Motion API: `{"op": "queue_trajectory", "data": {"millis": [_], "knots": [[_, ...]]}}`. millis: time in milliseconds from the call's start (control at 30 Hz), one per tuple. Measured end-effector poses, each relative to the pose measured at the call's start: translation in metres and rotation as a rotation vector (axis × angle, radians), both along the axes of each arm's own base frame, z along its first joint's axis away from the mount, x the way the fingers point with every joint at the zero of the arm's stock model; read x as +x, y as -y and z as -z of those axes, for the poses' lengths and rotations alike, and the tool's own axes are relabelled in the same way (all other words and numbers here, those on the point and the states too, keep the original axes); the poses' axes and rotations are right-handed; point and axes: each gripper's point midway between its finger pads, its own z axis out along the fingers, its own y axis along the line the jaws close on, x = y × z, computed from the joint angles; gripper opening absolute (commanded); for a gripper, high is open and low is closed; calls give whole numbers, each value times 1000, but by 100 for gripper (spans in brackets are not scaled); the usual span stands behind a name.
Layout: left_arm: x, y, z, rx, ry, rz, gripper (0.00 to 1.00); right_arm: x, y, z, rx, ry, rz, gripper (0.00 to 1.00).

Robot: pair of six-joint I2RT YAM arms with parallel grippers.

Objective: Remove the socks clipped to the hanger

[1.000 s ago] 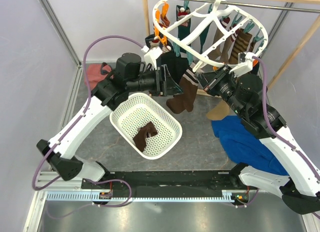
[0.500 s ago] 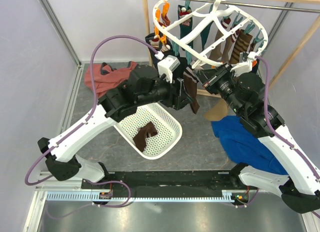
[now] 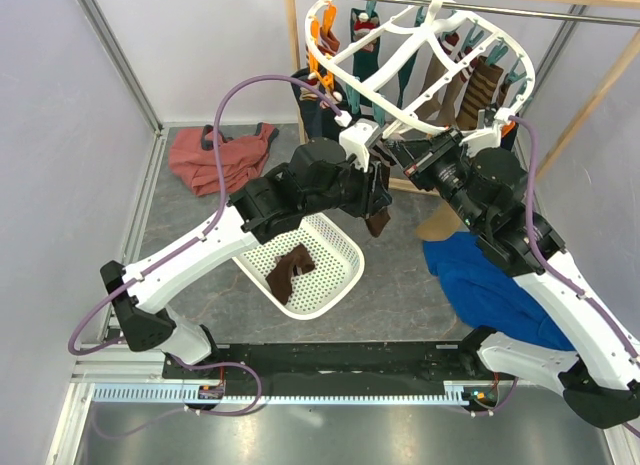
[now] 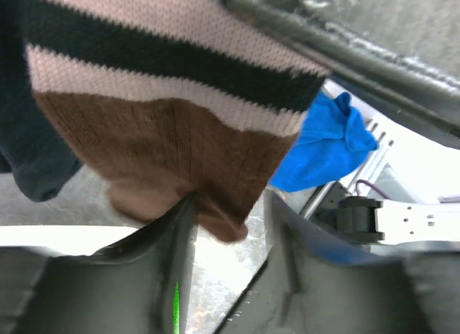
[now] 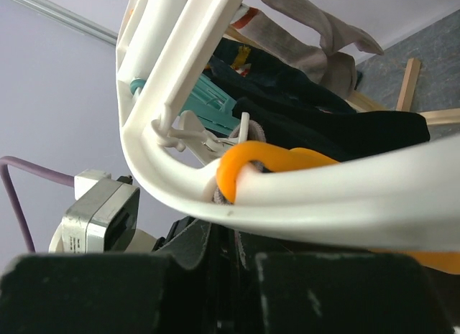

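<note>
Several socks (image 3: pixel 432 85) hang clipped to the hanger (image 5: pixel 180 187). Left gripper (image 4: pixel 230 215) stands open astride the toe of a brown striped sock (image 4: pixel 172 133), one finger touching it. Right gripper (image 5: pixel 233 258) looks closed just under an orange clip (image 5: pixel 266 161); what it pinches is too dark to tell.

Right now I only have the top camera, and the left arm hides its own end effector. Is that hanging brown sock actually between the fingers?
Observer: Yes. In the left wrist view the brown toe of the striped sock hangs between the fingers of the left end effector, which stand apart and are not clamped.
Operator: What is at the right end effector?
Observer: Its wrist view shows an orange clip hooked over the rim of the hanger, just above the right end effector.
</note>
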Motion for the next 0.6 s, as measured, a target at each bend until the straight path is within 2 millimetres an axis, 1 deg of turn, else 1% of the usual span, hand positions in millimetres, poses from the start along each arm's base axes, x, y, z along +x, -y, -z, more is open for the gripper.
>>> {"op": "queue_trajectory", "data": {"millis": [33, 67, 100, 133, 167, 200, 267, 300, 367, 500, 600], "knots": [[2, 0, 0, 4, 7, -6, 17, 0, 0, 1, 3, -2, 0, 15], [2, 0, 0, 5, 10, -9, 12, 0, 0, 2, 5, -5, 0, 17], [3, 0, 0, 6, 12, -10, 5, 0, 0, 3, 6, -7, 0, 23], [3, 0, 0, 7, 15, -10, 2, -1, 0, 4, 7, -9, 1, 26], [3, -1, 0, 7, 16, -10, 2, -1, 1, 4, 9, -9, 1, 30], [3, -1, 0, 7, 16, -10, 2, -2, 1, 4, 9, -9, 1, 36], [2, 0, 0, 6, 15, -5, 2, -2, 3, 4, 5, -5, 9, 40], [2, 0, 0, 5, 15, -3, 2, -3, 4, 3, 5, -4, 12, 47], [1, 0, -1, 3, 13, 3, 2, -3, 7, 4, -6, -10, 23, 54], [-9, -1, -2, -10, 2, 45, 2, -4, 13, 5, -26, -20, 43, 58], [-18, -3, -10, -32, 3, 75, 2, -3, 16, 3, -35, -27, 61, 61]]}}
